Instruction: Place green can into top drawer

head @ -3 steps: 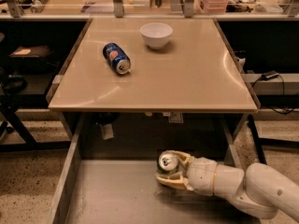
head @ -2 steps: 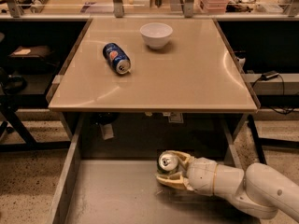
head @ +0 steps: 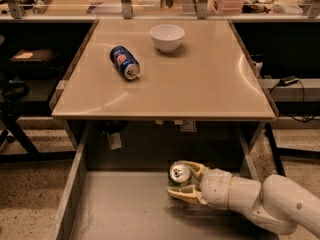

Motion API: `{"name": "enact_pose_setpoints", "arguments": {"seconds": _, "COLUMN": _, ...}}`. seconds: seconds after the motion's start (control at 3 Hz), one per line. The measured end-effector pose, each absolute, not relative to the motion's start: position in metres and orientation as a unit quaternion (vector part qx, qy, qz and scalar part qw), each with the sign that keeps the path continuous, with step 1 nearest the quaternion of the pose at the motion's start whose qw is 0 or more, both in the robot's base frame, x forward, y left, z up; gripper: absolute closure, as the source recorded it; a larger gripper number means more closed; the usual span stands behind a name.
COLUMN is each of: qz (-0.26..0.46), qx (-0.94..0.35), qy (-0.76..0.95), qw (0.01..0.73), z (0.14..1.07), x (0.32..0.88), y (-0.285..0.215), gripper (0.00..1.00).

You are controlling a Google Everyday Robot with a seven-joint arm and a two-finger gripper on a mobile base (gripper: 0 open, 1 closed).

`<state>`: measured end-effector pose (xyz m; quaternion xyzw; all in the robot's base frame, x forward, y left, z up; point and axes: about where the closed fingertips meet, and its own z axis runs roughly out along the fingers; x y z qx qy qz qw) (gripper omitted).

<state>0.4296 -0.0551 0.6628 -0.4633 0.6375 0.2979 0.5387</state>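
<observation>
A white robot arm is reaching in from the near right, and its pale two-finger gripper point(head: 176, 179) is open around a small green-and-white aluminium soda can point(head: 180, 172), one finger on each side. The can is standing upright, silver top showing, inside the wide, shallow grey drawer point(head: 125, 209), which is lying open below the near edge of a beige table point(head: 200, 84). The can is sitting right of the drawer's middle, toward its far end. Whether its base is touching the bare floor cannot be told.

Doing this step well likely means lowering until the base is resting flat, then spreading the fingers evenly and drawing away without brushing the can.

On the tabletop, a blue soda can point(head: 125, 62) is lying on its side, with a white bowl point(head: 167, 36) farther back to its right.
</observation>
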Motion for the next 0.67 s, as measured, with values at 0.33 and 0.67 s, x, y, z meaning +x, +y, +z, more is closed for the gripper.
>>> {"name": "enact_pose_setpoints", "arguments": {"seconds": 0.33, "qz": 0.298, "qx": -0.463, "qy": 0.637, "qw": 0.539, "z": 0.6628, "x": 0.4296, "y": -0.055, "gripper": 0.0}}
{"name": "enact_pose_setpoints", "arguments": {"seconds": 0.67, "qz": 0.298, "qx": -0.463, "qy": 0.637, "qw": 0.539, "z": 0.6628, "x": 0.4296, "y": -0.055, "gripper": 0.0}}
